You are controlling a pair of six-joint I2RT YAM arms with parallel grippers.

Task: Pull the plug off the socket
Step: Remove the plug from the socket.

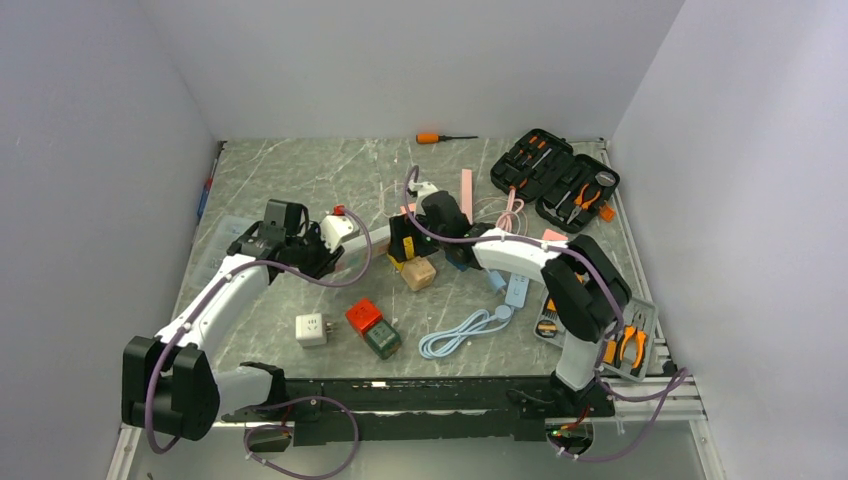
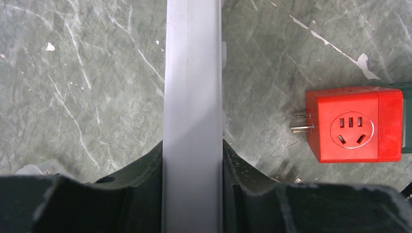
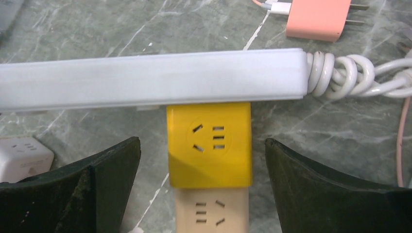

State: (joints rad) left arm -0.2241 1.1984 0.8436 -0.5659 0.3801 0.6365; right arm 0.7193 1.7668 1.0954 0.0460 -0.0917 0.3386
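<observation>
On power strip (image 3: 155,77) | yellow plug (image 3: 209,145) attached | tool case (image 1: 557,172) holds pliers (image 1: 583,192)

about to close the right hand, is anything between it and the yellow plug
Nothing visible. The open right hand straddles the yellow plug, with bare gaps on both sides; the beige cube sits behind it, nearer the wrist.

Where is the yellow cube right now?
Right wrist view, centre: the yellow cube butts against the white strip, with a beige cube on its opposite side, inside the open right gripper.
</observation>
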